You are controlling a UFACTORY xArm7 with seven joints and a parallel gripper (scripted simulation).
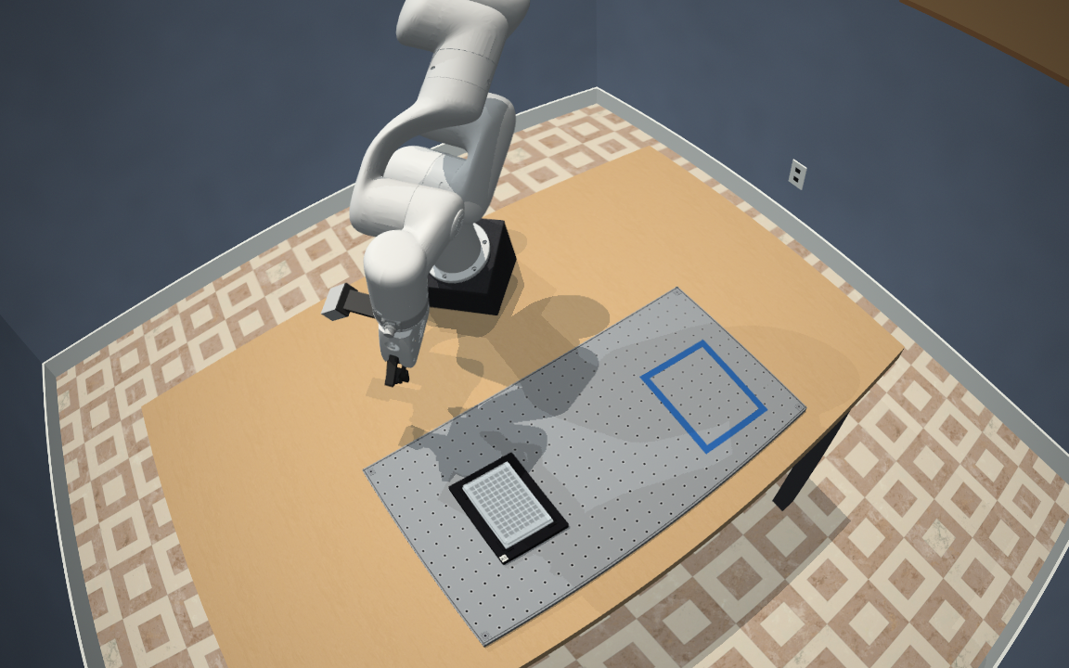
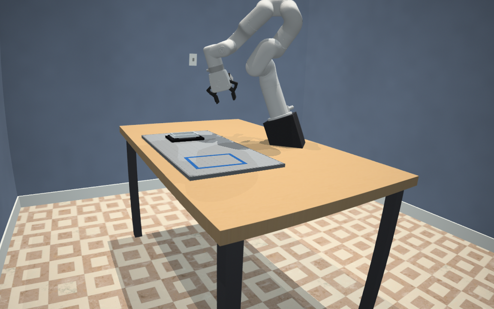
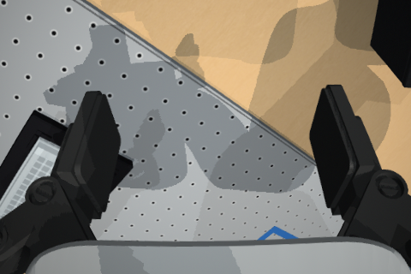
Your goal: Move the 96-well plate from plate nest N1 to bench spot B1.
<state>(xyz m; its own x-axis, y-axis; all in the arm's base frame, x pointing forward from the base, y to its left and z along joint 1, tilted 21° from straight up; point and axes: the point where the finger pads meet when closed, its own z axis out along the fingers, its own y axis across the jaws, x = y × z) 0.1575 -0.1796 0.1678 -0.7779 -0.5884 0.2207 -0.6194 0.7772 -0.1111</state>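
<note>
We hold our gripper (image 2: 224, 94) high above the table (image 2: 317, 184) with its fingers spread wide and nothing between them. The 96-well plate (image 1: 507, 500) sits in the black plate nest (image 1: 471, 519) on the deck (image 1: 605, 390), well apart from the blue taped outline (image 1: 744, 419).

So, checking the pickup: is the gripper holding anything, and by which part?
Nothing. The black two-finger gripper hangs open in the air; the clear 96-well plate sits in its black nest.
</note>
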